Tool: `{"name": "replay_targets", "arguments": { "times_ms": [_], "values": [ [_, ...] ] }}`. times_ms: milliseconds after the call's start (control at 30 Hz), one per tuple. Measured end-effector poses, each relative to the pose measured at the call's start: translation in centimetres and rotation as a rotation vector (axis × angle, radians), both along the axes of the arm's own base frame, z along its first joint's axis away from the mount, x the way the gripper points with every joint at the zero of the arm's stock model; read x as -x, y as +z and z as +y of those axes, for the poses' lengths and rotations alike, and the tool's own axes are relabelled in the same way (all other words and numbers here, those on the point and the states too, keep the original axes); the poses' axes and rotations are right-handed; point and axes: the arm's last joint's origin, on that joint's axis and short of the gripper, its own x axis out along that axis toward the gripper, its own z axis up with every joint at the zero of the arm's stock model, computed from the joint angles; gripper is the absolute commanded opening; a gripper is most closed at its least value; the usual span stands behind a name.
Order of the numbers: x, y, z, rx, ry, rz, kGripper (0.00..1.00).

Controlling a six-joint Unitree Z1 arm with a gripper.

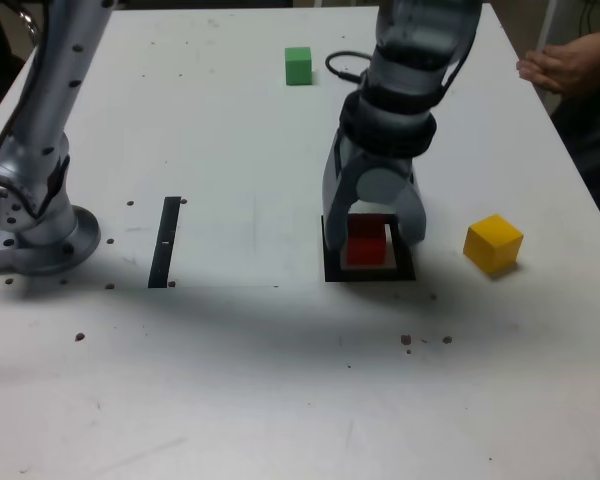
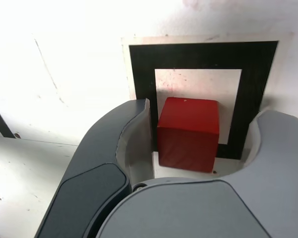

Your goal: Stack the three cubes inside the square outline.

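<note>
Red cube (image 2: 188, 133) is sitting inside the square outline (image 2: 141, 69), on its white centre. The gripper (image 1: 373, 228) is hanging over it with jaws parted, one finger (image 2: 134, 134) close beside the cube, the other standing clear. The yellow cube (image 1: 493, 243) is lying near the outline toward the exterior view's right, the green cube (image 1: 298, 65) well apart at the table's (image 1: 230, 380) far side.
</note>
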Motion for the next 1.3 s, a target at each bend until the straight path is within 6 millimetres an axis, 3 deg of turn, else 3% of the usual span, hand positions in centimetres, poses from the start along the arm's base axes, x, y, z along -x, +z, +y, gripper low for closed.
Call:
{"name": "replay_targets", "arguments": {
  "times_ms": [167,367,700,1300],
  "values": [
    [0.2,2.2,0.1,-0.029,-0.008,-0.027,1.00],
    [-1.3,4.7,-0.4,-0.051,-0.046,-0.057,0.99],
    [-6.1,3.6,-0.9,-0.039,-0.109,-0.037,0.99],
    [-10.3,1.2,-1.4,0.008,-0.180,-0.075,0.99]
  ]
}}
